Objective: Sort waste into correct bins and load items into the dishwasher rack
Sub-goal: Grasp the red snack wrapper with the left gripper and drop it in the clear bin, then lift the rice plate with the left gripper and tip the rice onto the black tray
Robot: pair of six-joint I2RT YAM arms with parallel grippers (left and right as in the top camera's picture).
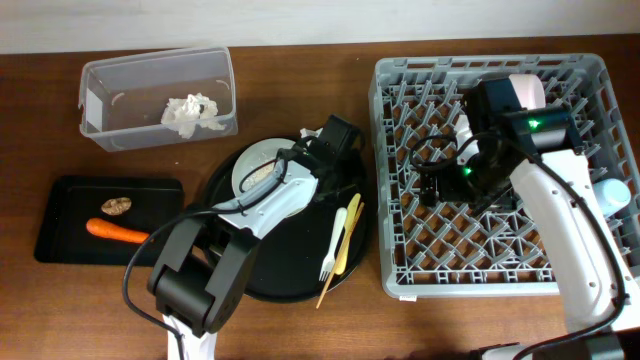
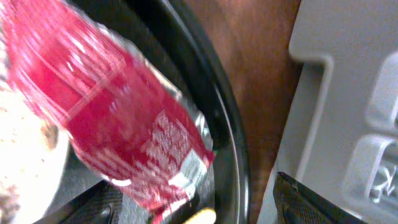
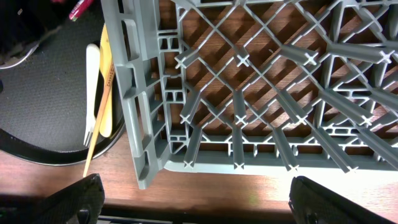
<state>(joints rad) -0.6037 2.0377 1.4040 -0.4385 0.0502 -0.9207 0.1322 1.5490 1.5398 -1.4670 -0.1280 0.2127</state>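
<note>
The red wrapper (image 2: pixel 118 118) lies on the large round black tray (image 1: pixel 290 270), blurred, between the spread fingers of my left gripper (image 2: pixel 186 208), which is open at the tray's far right (image 1: pixel 338 135). The white dish (image 1: pixel 258 165) with rice-like scraps sits beside it. The white fork (image 1: pixel 336 242), a yellow utensil and a thin wooden stick lie on the tray's right side; the right wrist view shows the fork (image 3: pixel 92 93) too. My right gripper (image 3: pixel 196 199) is open and empty over the grey rack (image 1: pixel 400 285). A pink cup (image 1: pixel 527 90) stands in the rack's back.
The clear tub (image 1: pixel 100 75) at the back left holds a white tissue (image 1: pixel 190 112). The shallow black tray (image 1: pixel 60 200) at the left holds the carrot (image 1: pixel 117 232) and a brown scrap (image 1: pixel 117 205). A pale blue cup (image 1: pixel 612 192) sits at the rack's right edge.
</note>
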